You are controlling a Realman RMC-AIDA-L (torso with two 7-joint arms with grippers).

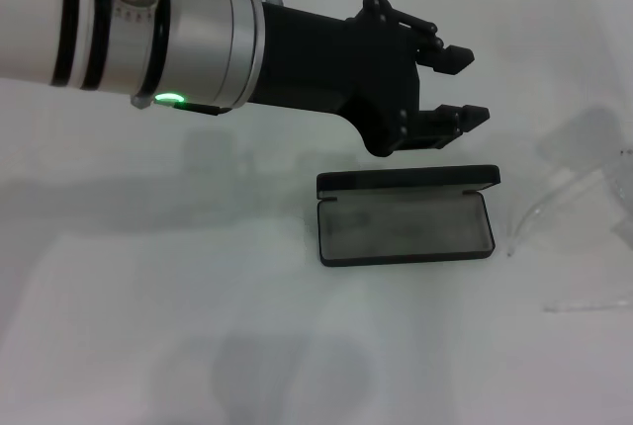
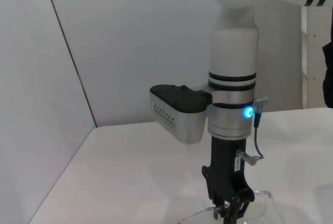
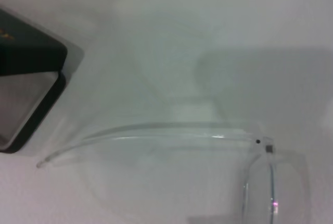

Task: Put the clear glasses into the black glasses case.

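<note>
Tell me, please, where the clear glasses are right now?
In the head view the clear glasses lie on the white table at the robot's right, just to the right of the open black glasses case, outside it.

1. You are looking at a robot test bench in a lab-like room, not a home or a shop.
2. The white table (image 1: 148, 326) is one plain, matte surface with no cloth, no dishes and no household clutter on it.
3. In the left wrist view you see bare pale wall panels (image 2: 130, 41) meeting at a corner seam behind the table, like a booth.
4. The white robot arm (image 2: 232, 78) with black bands and a lit blue indicator stands over the table.
</note>
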